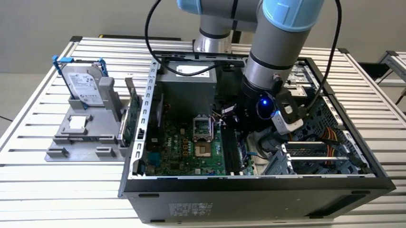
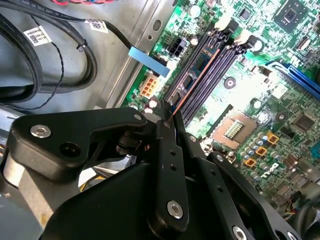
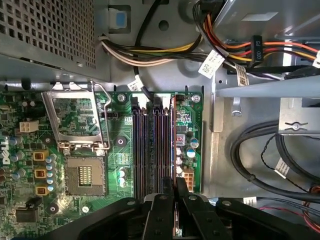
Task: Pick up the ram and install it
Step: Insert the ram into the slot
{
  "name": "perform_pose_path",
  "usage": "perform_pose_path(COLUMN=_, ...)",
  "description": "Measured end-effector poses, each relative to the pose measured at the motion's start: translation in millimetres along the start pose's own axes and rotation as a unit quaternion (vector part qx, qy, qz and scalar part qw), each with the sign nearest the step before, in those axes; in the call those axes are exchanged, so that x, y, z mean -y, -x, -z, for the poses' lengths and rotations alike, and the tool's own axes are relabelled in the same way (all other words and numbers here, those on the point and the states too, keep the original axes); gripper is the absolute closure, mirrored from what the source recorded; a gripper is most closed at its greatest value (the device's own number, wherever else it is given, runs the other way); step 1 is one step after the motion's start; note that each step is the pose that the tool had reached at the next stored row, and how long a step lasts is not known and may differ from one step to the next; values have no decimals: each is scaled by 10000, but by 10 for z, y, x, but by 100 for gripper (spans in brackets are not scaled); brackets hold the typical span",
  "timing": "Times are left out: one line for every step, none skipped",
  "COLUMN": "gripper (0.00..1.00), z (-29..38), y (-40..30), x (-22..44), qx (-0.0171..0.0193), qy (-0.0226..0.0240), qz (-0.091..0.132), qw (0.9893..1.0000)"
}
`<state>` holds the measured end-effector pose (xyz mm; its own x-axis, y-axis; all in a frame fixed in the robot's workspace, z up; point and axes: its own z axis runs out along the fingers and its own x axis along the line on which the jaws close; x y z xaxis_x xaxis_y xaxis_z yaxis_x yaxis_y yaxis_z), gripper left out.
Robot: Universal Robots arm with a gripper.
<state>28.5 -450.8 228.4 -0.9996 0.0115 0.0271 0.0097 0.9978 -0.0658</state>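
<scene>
The ram [image 3: 173,140] shows edge-on as a thin dark strip with a copper-coloured edge [image 2: 197,80]. It stands in line with the memory slot nearest the motherboard's edge, beside the other dark slots [image 3: 147,145]. I cannot tell how deep it sits in the slot. My gripper [image 3: 175,189] is shut on one end of the ram, with black fingers [image 2: 167,150] pressed on either side of it. In the exterior view the gripper [image 1: 240,137] reaches down into the open computer case [image 1: 254,190], over the board's slot area.
A CPU socket [image 3: 82,172] lies beside the slots. Bundled power cables [image 3: 150,50] and thick black cables [image 3: 260,160] run close to the board. Outside the case, at the exterior view's left, a grey stand holds a silver hard drive [image 1: 85,85] and a green card [image 1: 130,118].
</scene>
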Motion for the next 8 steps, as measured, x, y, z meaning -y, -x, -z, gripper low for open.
perform_pose_path(gripper=100, z=0, y=0, x=0, qx=0, qy=0, qz=0, qw=10000)
perform_pose_path(gripper=100, z=-1, y=0, x=0, qx=-1, qy=0, qz=0, qw=10000)
perform_pose_path(gripper=100, z=-5, y=0, x=2, qx=0, qy=1, qz=0, qw=10000)
perform_pose_path(gripper=100, z=-7, y=0, x=6, qx=0, qy=1, qz=-1, qw=10000)
perform_pose_path(gripper=100, z=-8, y=0, x=15, qx=0, qy=1, qz=0, qw=10000)
perform_pose_path(gripper=100, z=-9, y=1, x=30, qx=-1, qy=2, qz=1, qw=10000)
perform_pose_path(gripper=100, z=-11, y=1, x=42, qx=0, qy=5, qz=1, qw=10000)
perform_pose_path(gripper=100, z=-13, y=0, x=51, qx=0, qy=9, qz=3, qw=10000)
